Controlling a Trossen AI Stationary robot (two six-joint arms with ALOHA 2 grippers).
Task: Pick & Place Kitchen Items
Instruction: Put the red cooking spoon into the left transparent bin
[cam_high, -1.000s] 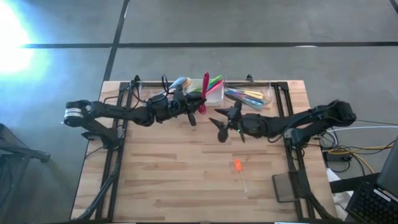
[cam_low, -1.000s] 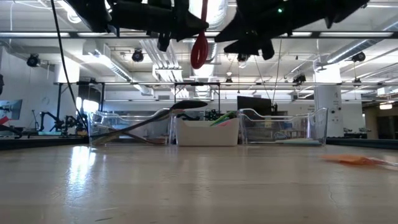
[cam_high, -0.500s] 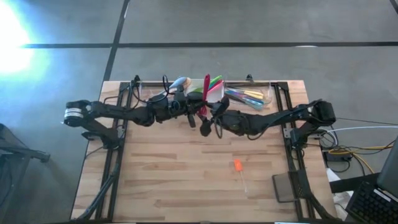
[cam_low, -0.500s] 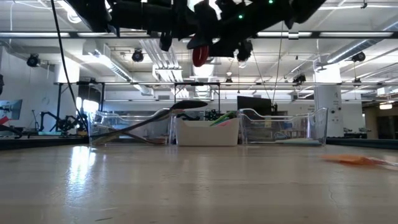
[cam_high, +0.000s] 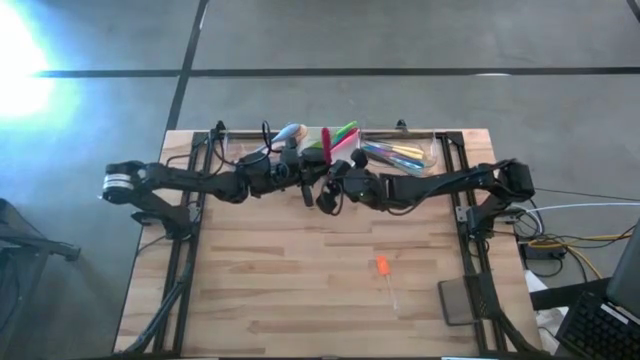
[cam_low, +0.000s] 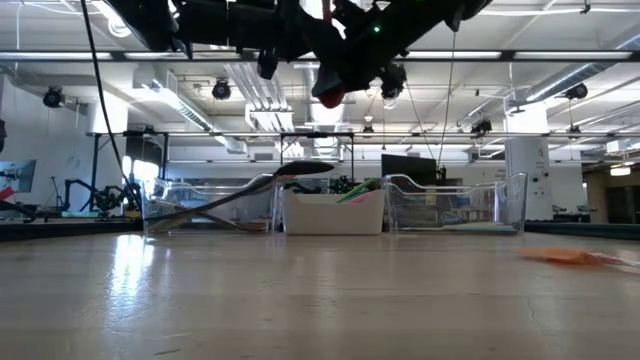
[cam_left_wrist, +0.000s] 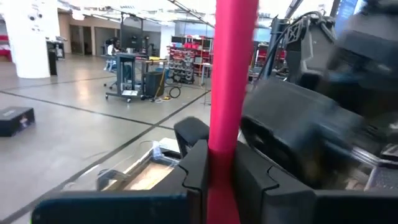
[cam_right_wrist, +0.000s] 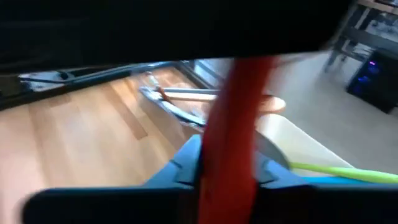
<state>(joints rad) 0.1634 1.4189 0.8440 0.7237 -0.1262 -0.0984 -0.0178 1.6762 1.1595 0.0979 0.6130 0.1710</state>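
A red utensil (cam_high: 328, 148) hangs in the air over the far middle of the table, in front of the white tray (cam_high: 347, 153). Its rounded red end (cam_low: 330, 97) shows below the arms in the low view. My left gripper (cam_high: 308, 180) comes in from the left and is shut on its handle. My right gripper (cam_high: 332, 190) comes in from the right and is shut on the same handle. Green and pink utensils (cam_high: 345, 131) stick out of the white tray. More coloured utensils (cam_high: 395, 153) lie in the right clear tray. My left gripper pinches the red handle (cam_left_wrist: 222, 134) between its two fingers (cam_left_wrist: 194, 169), roughly level from the table's left, the fingers across the handle. The utensil is clear of the table. My right gripper pinches the red handle (cam_right_wrist: 231, 134) between its two fingers (cam_right_wrist: 185, 163). It comes from the table's right, slanting slightly down, across the handle.
A clear tray (cam_low: 205, 205) at the far left holds a black ladle (cam_low: 250, 190). A small orange item (cam_high: 382, 265) lies on the bare wood at the near right, and a dark pad (cam_high: 457, 301) beside the right rail. The near half of the table is open wood.
My right gripper has gone toward the table's left, up to the red utensil held by my left gripper, and has shut on its handle from half open. The utensil has stayed in the air; my left gripper has kept its hold.
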